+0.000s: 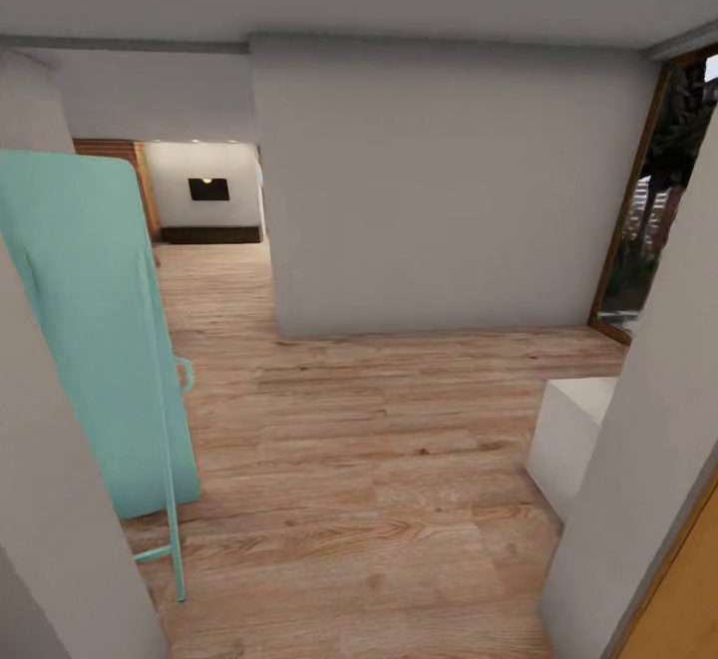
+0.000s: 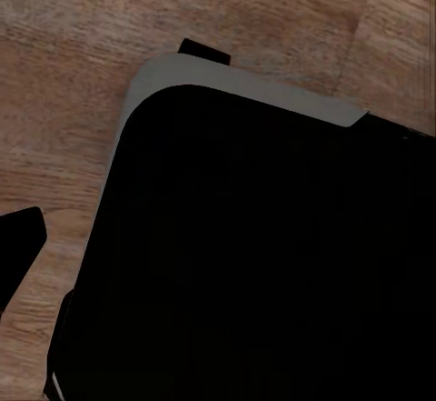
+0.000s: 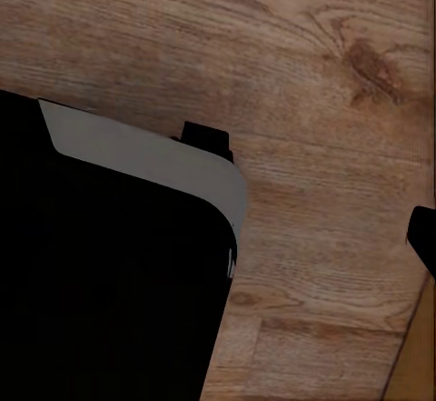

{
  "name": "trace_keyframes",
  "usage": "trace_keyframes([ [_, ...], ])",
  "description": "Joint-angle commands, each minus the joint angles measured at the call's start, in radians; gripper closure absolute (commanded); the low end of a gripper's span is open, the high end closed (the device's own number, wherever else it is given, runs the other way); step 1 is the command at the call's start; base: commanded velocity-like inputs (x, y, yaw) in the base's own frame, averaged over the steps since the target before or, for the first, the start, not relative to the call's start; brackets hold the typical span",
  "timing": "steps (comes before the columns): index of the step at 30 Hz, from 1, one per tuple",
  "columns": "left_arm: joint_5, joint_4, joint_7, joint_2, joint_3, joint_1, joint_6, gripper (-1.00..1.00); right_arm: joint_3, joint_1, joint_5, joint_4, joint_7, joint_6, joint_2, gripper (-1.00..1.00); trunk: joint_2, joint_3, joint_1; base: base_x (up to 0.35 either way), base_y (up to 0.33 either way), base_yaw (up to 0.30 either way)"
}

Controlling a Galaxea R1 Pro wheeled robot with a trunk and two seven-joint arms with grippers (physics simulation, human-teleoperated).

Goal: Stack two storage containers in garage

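Head view looks down a hallway: light wood plank floor [image 1: 379, 480], a grey wall [image 1: 439, 190] ahead, a mint-green panel [image 1: 90, 340] leaning at the left, a white block [image 1: 570, 440] low on the right and a glass door [image 1: 658, 190] beyond it. Far back, a lit room [image 1: 204, 195] opens up. No storage containers here. Both wrist views show the robot's dark base [image 2: 254, 255] over planks; either end effector's state, I cannot tell.

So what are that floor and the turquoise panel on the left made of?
The floor looks like light wood planks with a matte finish: grain, knots and board seams show. The turquoise panel looks like smooth painted plastic or metal, evenly coloured and grainless, with a thin tube frame; which one, I can't tell.
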Motion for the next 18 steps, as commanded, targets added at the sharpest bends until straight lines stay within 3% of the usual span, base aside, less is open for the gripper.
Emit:
trace_keyframes([
  [1, 0.004, -0.001, 0.001, -0.001, 0.0, 0.0, -0.001, -1.0, 0.009, -0.001, -0.01, 0.003, -0.001, -0.006, 0.0, -1.0, 0.0, -0.001, 0.001, 0.321, 0.0, 0.0],
  [18, 0.005, -0.001, 0.001, -0.001, 0.0, 0.0, -0.003, -1.0, 0.009, -0.001, -0.012, 0.003, -0.001, -0.005, 0.002, -1.0, 0.0, -0.001, 0.001, 0.322, 0.0, 0.0],
])
